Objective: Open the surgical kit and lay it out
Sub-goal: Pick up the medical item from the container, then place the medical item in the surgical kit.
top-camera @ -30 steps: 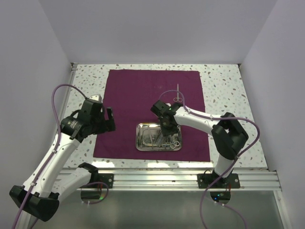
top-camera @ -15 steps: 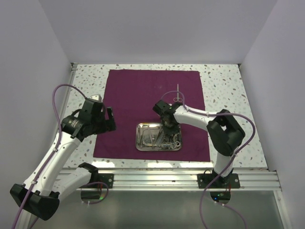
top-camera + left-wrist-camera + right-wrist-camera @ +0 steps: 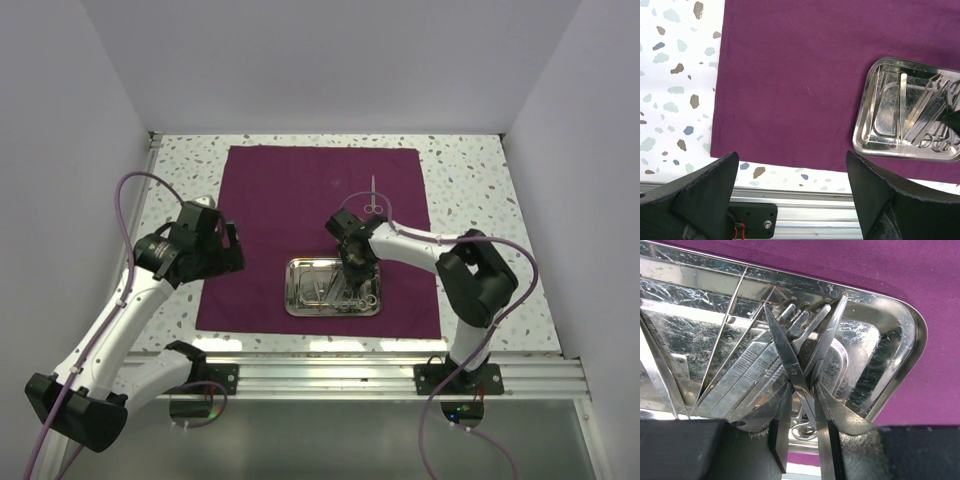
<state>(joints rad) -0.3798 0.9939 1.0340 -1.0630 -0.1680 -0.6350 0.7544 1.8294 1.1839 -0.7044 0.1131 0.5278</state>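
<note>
The dark purple cloth (image 3: 290, 190) lies spread flat with the steel tray (image 3: 292, 290) on its near part. One ring-handled forceps (image 3: 373, 200) lies alone on the cloth at the far right. My right gripper (image 3: 355, 278) reaches down into the tray (image 3: 912, 335). Its jaws (image 3: 802, 390) pinch the crossed blades of a pair of scissors, which rests among flat tweezers (image 3: 740, 375). My left gripper (image 3: 228, 250) hovers over the cloth's left edge. It stands wide open (image 3: 791, 157) with nothing between its fingers; the tray (image 3: 865, 145) is off to its right.
The speckled tabletop (image 3: 470, 180) borders the cloth on all sides. An aluminium rail (image 3: 340, 375) runs along the near edge and shows under the left fingers (image 3: 805, 210). White walls close in the back and both sides.
My right gripper's jaws have narrowed around the scissors in the tray. The left arm has shifted slightly and stays open.
</note>
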